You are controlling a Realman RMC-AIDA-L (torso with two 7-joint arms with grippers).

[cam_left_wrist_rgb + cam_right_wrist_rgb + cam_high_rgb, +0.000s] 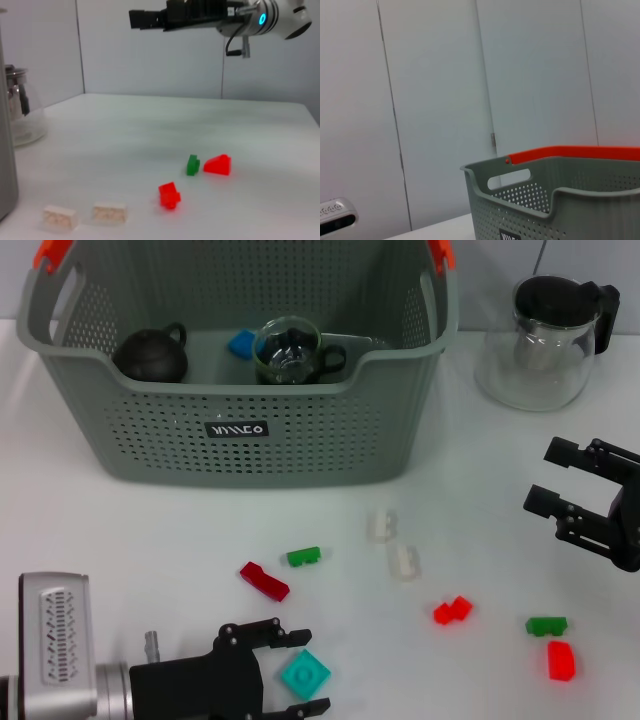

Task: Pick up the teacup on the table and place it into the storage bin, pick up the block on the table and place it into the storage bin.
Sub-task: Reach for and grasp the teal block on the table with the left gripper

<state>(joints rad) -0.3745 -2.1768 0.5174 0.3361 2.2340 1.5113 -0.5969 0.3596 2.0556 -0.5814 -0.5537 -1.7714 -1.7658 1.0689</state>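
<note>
In the head view the left gripper (pixel 298 672), at 7 o'clock, has its fingers spread either side of the teal block (pixel 304 675), not yet clenched; it should close squarely on flat sides, then lift toward the bin (pixel 240 455) at 11 o'clock, where a glass teacup (pixel 290 352) already sits. The left wrist view shows the right gripper (pixel 137 19) and loose blocks; the right wrist view shows the bin, and in the head view the right gripper, at 3 o'clock, hangs released.
</note>
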